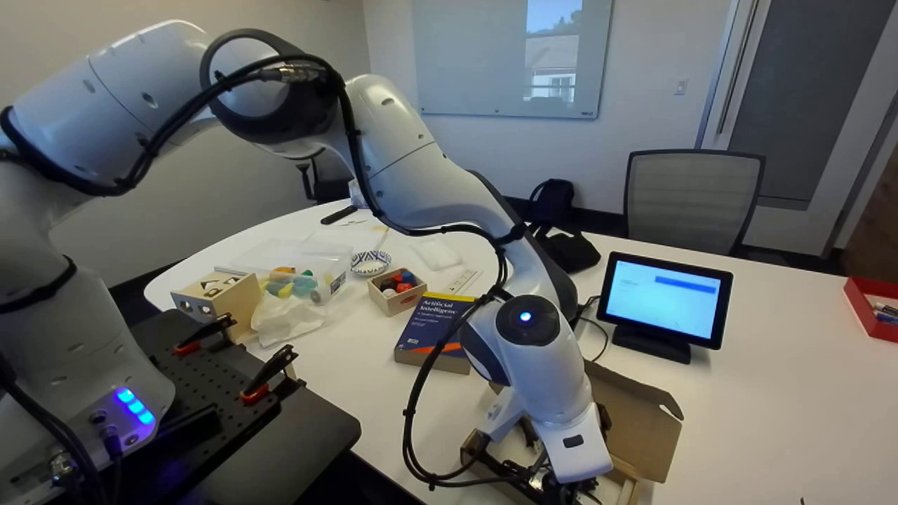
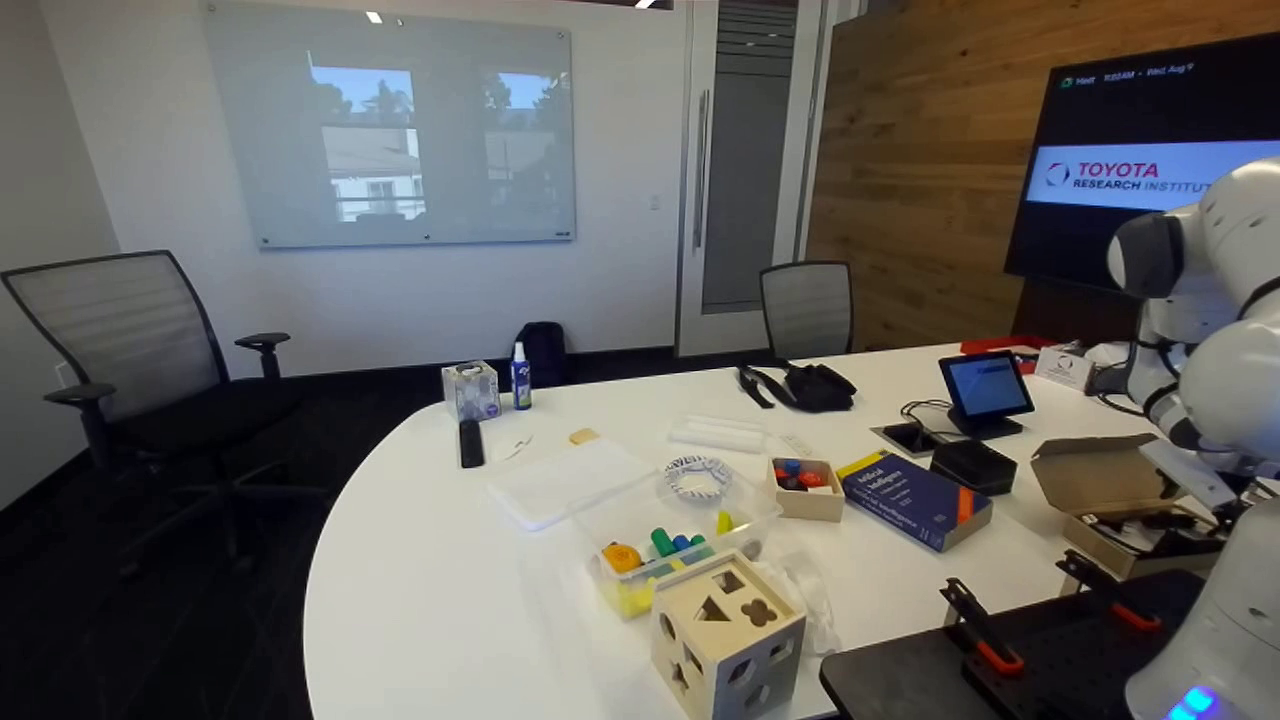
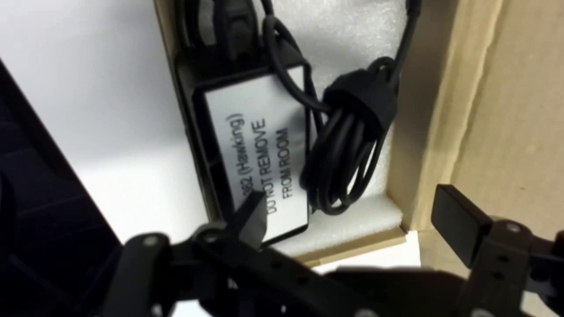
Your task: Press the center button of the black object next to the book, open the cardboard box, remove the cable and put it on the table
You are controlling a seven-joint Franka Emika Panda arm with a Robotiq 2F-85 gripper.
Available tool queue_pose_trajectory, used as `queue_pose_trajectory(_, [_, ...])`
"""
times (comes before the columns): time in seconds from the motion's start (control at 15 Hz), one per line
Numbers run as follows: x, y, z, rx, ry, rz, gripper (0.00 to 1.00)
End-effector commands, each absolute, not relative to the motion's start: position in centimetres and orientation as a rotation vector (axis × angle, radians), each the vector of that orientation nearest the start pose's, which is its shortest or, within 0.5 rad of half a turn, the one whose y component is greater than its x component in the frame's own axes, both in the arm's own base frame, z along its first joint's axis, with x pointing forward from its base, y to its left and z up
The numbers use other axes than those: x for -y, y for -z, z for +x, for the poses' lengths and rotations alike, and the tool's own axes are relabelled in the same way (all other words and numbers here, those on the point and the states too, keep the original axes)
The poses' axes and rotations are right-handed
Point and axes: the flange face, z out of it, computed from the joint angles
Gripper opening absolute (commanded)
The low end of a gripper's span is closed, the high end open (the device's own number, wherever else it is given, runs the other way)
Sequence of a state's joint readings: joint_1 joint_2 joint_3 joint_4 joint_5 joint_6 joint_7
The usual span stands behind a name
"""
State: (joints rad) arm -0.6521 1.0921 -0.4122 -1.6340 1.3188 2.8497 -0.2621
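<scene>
The cable (image 3: 337, 160) lies inside the cardboard box (image 3: 445, 114), coiled and bound with a black strap (image 3: 361, 99) on white foam (image 3: 352, 37), just beside a black power brick (image 3: 213, 169). The brick's white label (image 3: 273, 147) bears a number too blurred to trust, then "(Hawking)" and "DO NOT REMOVE FROM ROOM". The box's lid (image 2: 1095, 475) is folded back. The pincer (image 3: 352, 202) points down here, its fingers (image 3: 460, 222) spread well apart; whether they touch anything is unclear. The arm (image 1: 421, 168) arches high, then slopes down to a bent wrist (image 1: 551, 372) over the box. Nearby on the counter (image 1: 772, 400) lies the book (image 2: 905, 500), titled "Artificial Intelligence", with the black object (image 2: 973, 466) just beside it and a lit tablet (image 1: 666, 298) beyond. A wall screen (image 2: 1150, 120) reads "Meet", "Wed Aug 9" and "TOYOTA RESEARCH INSTITUT", the last letters hidden by the arm.
</scene>
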Motion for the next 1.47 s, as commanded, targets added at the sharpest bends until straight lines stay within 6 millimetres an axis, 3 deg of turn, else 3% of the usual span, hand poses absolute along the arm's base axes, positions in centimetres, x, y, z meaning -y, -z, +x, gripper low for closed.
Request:
queue_pose_trajectory(0.0, [57.8, -3.2, 29.2, -2.504, 0.513, -1.974, 1.0])
queue_pose_trajectory(0.6, [58.4, -3.6, 30.4, -2.596, 0.26, -1.999, 1.0])
queue_pose_trajectory(1.07, [59.2, -3.6, 31.4, -2.635, -0.106, -1.961, 1.0])
queue_pose_trajectory(1.4, [59.4, -3.6, 32.0, -2.658, -0.249, -1.913, 1.0])
